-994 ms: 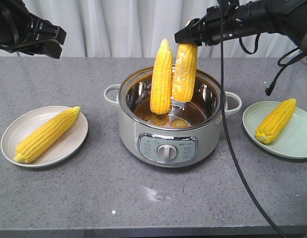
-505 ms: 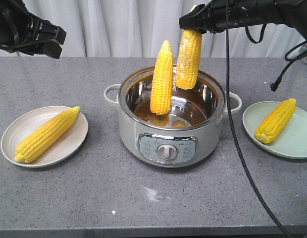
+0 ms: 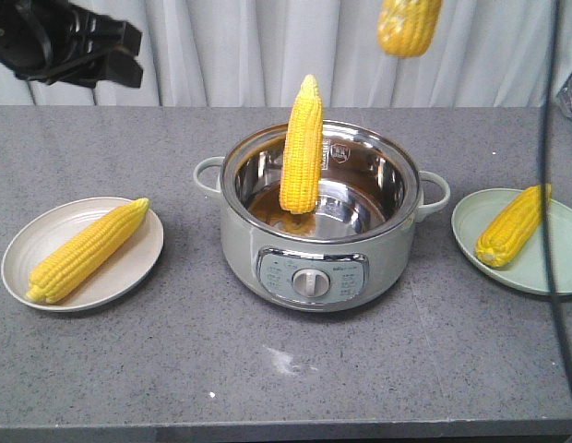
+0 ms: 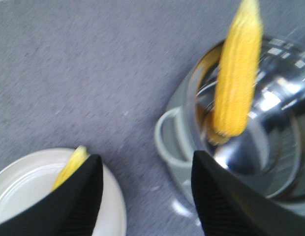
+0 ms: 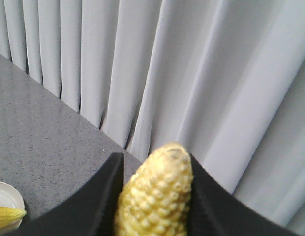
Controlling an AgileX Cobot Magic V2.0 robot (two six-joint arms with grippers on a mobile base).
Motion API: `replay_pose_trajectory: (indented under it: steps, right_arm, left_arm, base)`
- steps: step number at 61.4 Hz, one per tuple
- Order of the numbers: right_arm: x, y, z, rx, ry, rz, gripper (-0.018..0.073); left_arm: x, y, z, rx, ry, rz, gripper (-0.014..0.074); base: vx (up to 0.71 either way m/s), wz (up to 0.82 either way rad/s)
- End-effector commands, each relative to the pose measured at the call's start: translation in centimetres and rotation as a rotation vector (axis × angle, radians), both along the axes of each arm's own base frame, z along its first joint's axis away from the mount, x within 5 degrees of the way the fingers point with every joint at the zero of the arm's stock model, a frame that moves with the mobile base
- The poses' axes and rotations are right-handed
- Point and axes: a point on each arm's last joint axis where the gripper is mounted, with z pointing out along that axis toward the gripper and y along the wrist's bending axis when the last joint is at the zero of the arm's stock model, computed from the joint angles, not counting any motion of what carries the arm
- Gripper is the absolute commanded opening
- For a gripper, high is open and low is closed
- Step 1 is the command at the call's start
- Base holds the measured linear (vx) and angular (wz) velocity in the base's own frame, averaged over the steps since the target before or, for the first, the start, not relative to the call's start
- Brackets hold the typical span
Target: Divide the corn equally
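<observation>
Yellow corn point(image 4: 236, 73): each cob is judged stiff, fairly heavy and slick-kernelled, able to take a firm pinch across the girth. One cob point(image 3: 411, 23) hangs at 1 o'clock above the pot point(image 3: 320, 231), clamped in the right gripper point(image 5: 153, 162). A second cob point(image 3: 302, 148) stands in the pot with its upper half clear of the rim, the likely place to hold it. A third cob point(image 3: 88, 249) lies on the left plate point(image 3: 129, 268) at 9 o'clock, and a fourth cob point(image 3: 514, 224) on the right plate point(image 3: 570, 258) at 3 o'clock. The left gripper point(image 4: 146, 156) is spread and empty. The hanging cob's top is cropped, and the left wrist view is blurred.
</observation>
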Motion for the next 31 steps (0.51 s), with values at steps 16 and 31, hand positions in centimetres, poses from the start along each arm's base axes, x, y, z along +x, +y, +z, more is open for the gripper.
replay_pose_trajectory:
  steps: [16, 31]
  right_arm:
    - [-9.8, -1.7, 6.3, -0.051, -0.181, -0.085, -0.0005]
    - [-10.5, -2.3, 6.5, -0.09, -0.186, -0.142, -0.0005]
  left_arm:
    - [-0.4, -2.3, 5.9, -0.419, -0.399, -0.145, 0.0398]
    - [2.5, -4.0, 4.4, -0.594, -0.404, -0.204, 0.0464]
  base:
    - [0.0, 0.0]
    - [0.0, 0.0]
